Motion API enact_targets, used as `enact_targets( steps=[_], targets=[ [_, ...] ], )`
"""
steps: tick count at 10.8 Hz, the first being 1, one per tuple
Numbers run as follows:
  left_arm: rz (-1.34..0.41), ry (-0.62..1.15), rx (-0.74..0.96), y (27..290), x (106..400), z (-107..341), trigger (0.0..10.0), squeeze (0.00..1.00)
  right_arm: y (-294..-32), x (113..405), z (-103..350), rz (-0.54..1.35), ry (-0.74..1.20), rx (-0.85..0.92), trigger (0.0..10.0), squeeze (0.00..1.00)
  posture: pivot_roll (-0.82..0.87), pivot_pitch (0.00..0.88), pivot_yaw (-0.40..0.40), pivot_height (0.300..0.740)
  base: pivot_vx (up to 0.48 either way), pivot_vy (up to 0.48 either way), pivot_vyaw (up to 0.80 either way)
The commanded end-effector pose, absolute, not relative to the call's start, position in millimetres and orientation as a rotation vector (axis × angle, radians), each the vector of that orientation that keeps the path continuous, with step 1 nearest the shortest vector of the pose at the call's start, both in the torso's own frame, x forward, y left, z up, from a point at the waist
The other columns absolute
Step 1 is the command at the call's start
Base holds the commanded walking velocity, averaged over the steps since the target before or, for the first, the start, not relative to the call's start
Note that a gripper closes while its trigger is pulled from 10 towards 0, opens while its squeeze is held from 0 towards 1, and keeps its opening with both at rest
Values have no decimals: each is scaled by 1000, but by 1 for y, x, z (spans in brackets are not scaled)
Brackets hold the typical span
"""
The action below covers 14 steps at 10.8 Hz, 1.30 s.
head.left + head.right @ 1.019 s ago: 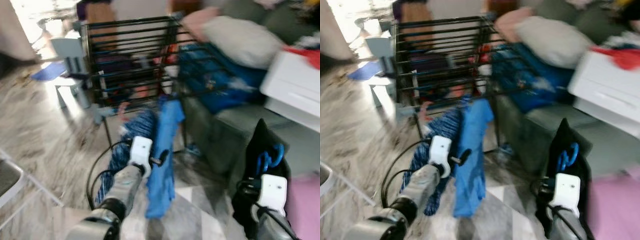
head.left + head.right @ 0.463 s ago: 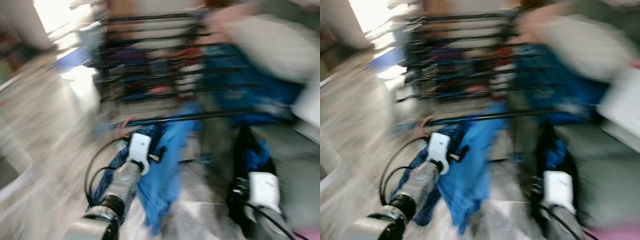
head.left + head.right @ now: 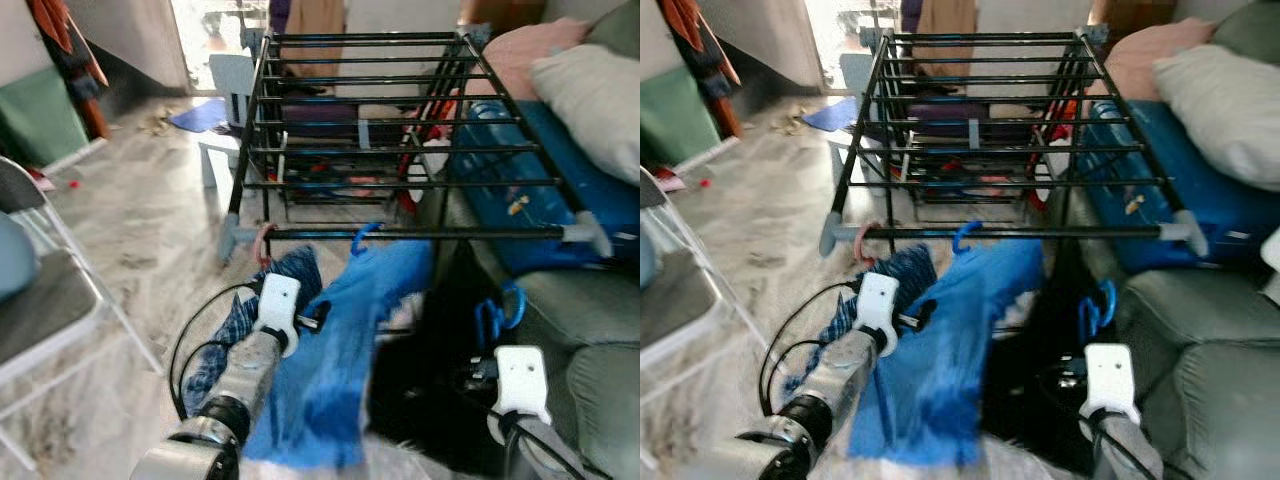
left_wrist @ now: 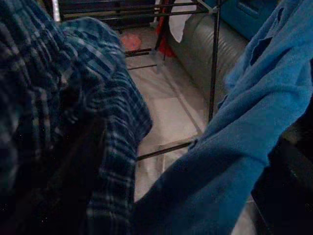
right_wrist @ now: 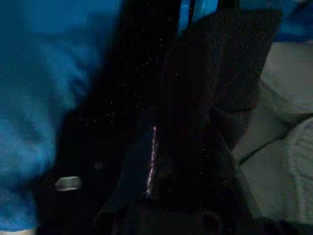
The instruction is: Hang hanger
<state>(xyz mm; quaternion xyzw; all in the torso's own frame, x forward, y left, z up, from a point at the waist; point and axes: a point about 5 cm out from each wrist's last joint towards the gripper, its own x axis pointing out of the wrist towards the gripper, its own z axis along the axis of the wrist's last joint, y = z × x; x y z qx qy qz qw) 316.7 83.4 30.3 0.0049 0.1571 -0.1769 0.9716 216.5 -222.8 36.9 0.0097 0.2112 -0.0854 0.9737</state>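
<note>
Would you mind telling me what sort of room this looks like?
Probably a lived-in living room used for drying laundry: a black drying rack stands on a marble floor beside a grey sofa piled with pillows.

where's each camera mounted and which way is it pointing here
Left eye view: on the head, looking forward and down at the black drying rack; both silver arms show.
Right eye view: the head's other eye, same scene; blue garment hangs from the rack's front bar.
Left wrist view: on the left wrist, facing a plaid shirt and the blue garment.
Right wrist view: on the right wrist, facing a black garment, very dark.
Shared: all four views catch the blue garment.
</note>
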Motion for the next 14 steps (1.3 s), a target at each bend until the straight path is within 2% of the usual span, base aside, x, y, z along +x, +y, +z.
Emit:
enact_targets(
  steps=[1,3,5,8,10,14],
  targets=[
    [-357,312,16,85,321,34,10000,0,-235,229,56,-207,338,-16,10000,0,-101,0,11,740,0,0,0],
    [-357,313,19,85,321,34,10000,0,-252,251,75,-170,308,-50,10000,0,-90,0,11,740,0,0,0],
    [-353,309,20,87,322,35,10000,0,-259,272,78,-98,369,-67,10000,0,-70,0,4,740,0,0,0],
    [-340,311,18,92,321,34,10000,0,-254,300,80,54,426,-88,10000,0,-39,0,-16,740,0,0,0],
    [-334,312,19,93,321,33,10000,0,-256,315,91,86,406,-100,10000,0,-34,0,-20,740,0,0,0],
    [-339,324,25,91,322,33,10000,0,-260,326,76,56,511,109,10000,0,-35,0,-17,740,0,0,0]
  ],
)
